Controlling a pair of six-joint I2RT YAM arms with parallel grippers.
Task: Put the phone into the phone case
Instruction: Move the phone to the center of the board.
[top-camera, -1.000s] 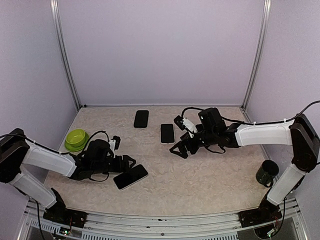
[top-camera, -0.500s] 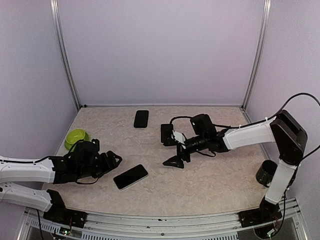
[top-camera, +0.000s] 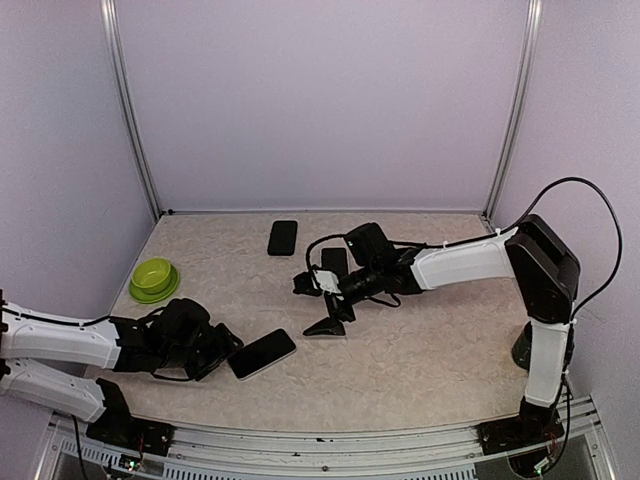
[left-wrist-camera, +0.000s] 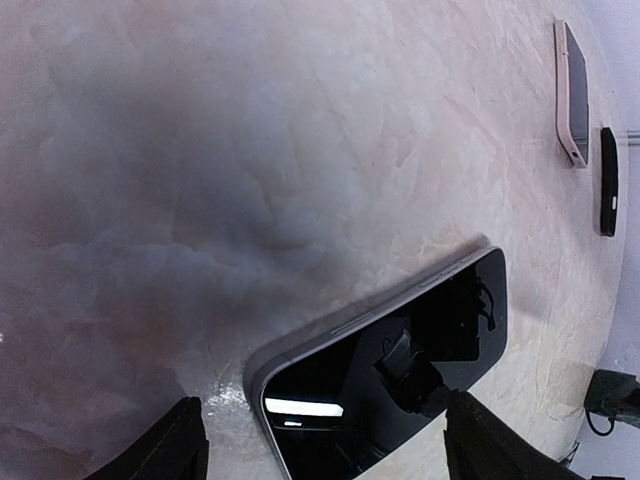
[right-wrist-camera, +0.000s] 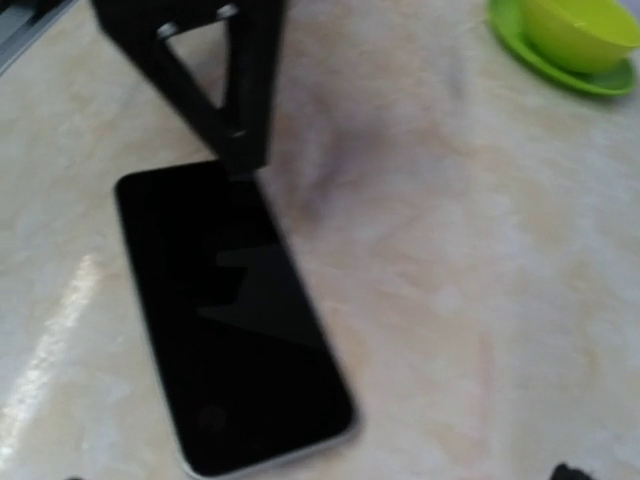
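A phone (top-camera: 262, 353) with a dark screen and a silver edge lies flat near the table's front left. It shows in the left wrist view (left-wrist-camera: 390, 380) and the right wrist view (right-wrist-camera: 230, 320). My left gripper (top-camera: 222, 345) is open and empty at the phone's left end, one fingertip (left-wrist-camera: 160, 445) on each side of that end. My right gripper (top-camera: 315, 305) is open wide and empty, low over the middle of the table, apart from the phone. A flat black slab lies behind it. A second flat device with a pale edge (top-camera: 335, 262) lies farther back. I cannot tell which is the case.
A green bowl on a green saucer (top-camera: 152, 278) sits at the left edge and shows in the right wrist view (right-wrist-camera: 570, 40). A dark cup (top-camera: 530, 345) stands at the right by the right arm's base. Walls close off three sides of the table.
My right gripper has swung left and nearer, past the black slab, toward the front phone. My left arm has drawn back and lowered, its gripper now just left of the phone.
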